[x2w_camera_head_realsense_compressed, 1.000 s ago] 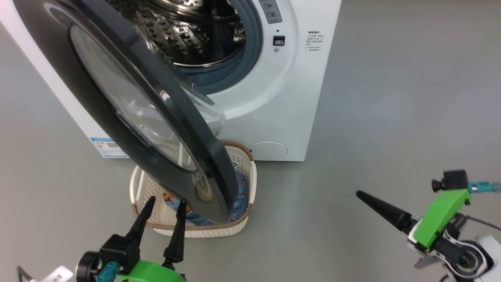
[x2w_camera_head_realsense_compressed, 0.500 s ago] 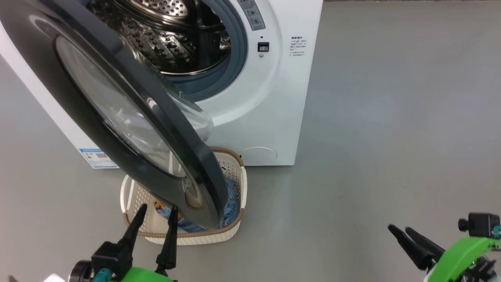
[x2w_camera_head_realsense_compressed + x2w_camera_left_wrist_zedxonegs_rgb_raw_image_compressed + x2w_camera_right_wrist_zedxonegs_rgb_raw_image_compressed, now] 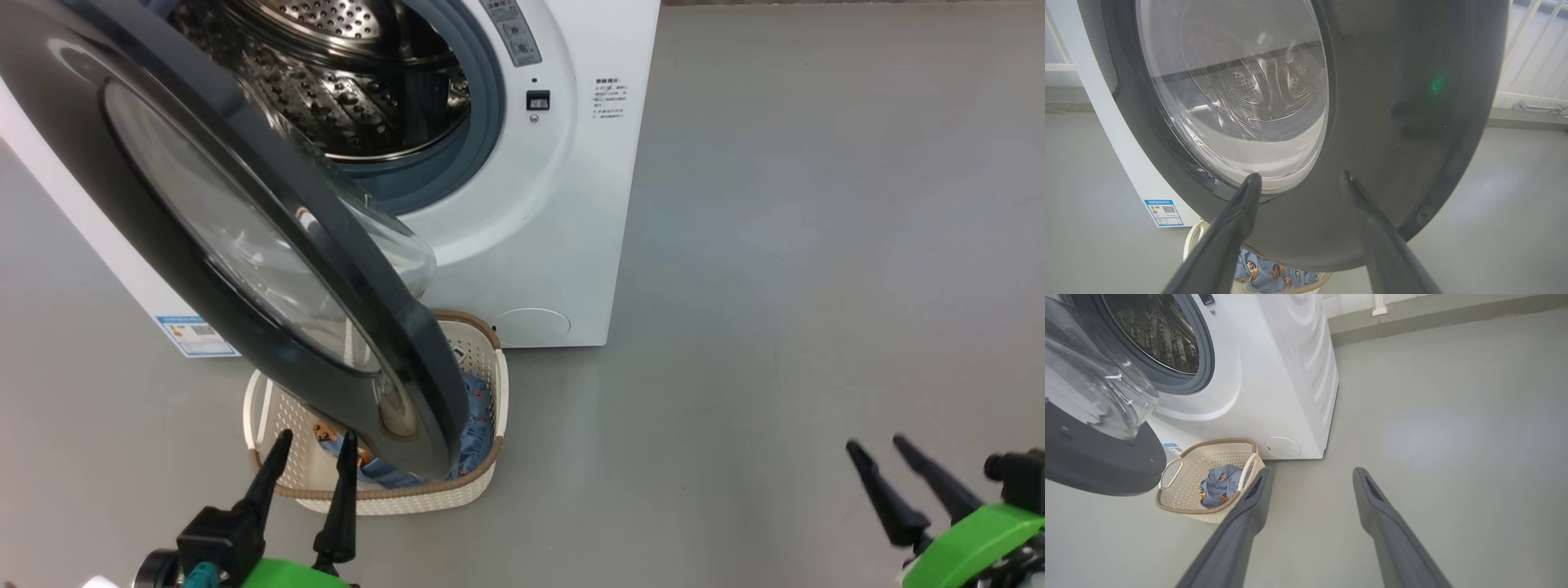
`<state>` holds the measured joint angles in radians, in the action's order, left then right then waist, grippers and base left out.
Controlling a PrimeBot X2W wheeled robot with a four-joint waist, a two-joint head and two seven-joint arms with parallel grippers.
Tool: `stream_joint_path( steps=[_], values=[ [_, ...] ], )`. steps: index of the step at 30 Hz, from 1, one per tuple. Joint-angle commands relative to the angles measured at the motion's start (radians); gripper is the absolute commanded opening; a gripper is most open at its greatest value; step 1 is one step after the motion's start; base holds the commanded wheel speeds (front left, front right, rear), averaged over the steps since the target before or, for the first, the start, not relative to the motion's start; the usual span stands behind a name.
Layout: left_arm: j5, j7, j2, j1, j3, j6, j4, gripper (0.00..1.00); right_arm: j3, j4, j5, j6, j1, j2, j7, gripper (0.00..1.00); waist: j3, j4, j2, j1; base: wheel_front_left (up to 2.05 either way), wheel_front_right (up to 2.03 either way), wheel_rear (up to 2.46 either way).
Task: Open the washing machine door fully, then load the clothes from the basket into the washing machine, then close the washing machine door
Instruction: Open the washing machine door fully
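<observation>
I see washing machine door (image 3: 237, 245) glossy black, clear bulging window, swung partway out over basket (image 3: 392, 500) holding blue clothes (image 3: 1218, 486) on floor (image 3: 775, 327). Left pincer (image 3: 317, 434) spread, close before door; right pincer (image 3: 875, 442) spread, empty.

1. On the blue-edged label (image 3: 1165, 212), low on the washing machine (image 3: 588, 204) front, you saw a QR code; its print was too small to read.
2. In the small dark print block (image 3: 611, 88), higher on that front, you could read no word.

Head view looks down; left wrist close to door (image 3: 1412, 102); right wrist farther; all share basket (image 3: 1186, 486).
</observation>
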<state>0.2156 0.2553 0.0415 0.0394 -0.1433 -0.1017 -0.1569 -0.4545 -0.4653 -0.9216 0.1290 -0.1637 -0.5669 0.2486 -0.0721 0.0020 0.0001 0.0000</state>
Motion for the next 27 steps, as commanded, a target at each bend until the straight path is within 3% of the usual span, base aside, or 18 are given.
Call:
stream_joint_path(
  steps=[1, 7, 12, 18, 27],
  values=[
    [0.006, 0.006, 0.009, 0.009, 0.037, 0.003, 0.021, 1.00, 0.005, 0.023, 0.023, 0.002, 0.010, -0.019, 0.013, 1.00, -0.001, -0.001, -0.0001, 0.0000, 0.00, 0.00, 0.00],
    [0.004, 0.006, 0.009, 0.013, 0.045, 0.016, 0.027, 1.00, 0.284, 0.144, 0.271, 0.002, 0.096, 0.085, 0.013, 1.00, -0.001, 0.001, -0.0001, 0.0000, 0.00, 0.00, 0.00],
    [0.002, 0.006, 0.009, 0.010, 0.046, 0.022, 0.045, 1.00, 0.435, 0.236, 0.416, 0.002, 0.160, 0.162, 0.013, 1.00, 0.004, 0.008, -0.0001, 0.0000, 0.00, 0.00, 0.00],
    [0.003, 0.006, 0.009, 0.000, 0.038, 0.026, 0.054, 1.00, 0.507, 0.284, 0.496, 0.002, 0.214, 0.204, 0.013, 1.00, 0.005, 0.014, -0.0001, 0.0000, 0.00, 0.00, 0.00],
    [0.019, 0.006, 0.009, -0.005, 0.020, 0.044, 0.045, 1.00, 0.528, 0.262, 0.521, 0.002, 0.242, 0.227, 0.013, 1.00, 0.002, 0.019, -0.0001, 0.0000, 0.00, 0.00, 0.00]
  ],
)
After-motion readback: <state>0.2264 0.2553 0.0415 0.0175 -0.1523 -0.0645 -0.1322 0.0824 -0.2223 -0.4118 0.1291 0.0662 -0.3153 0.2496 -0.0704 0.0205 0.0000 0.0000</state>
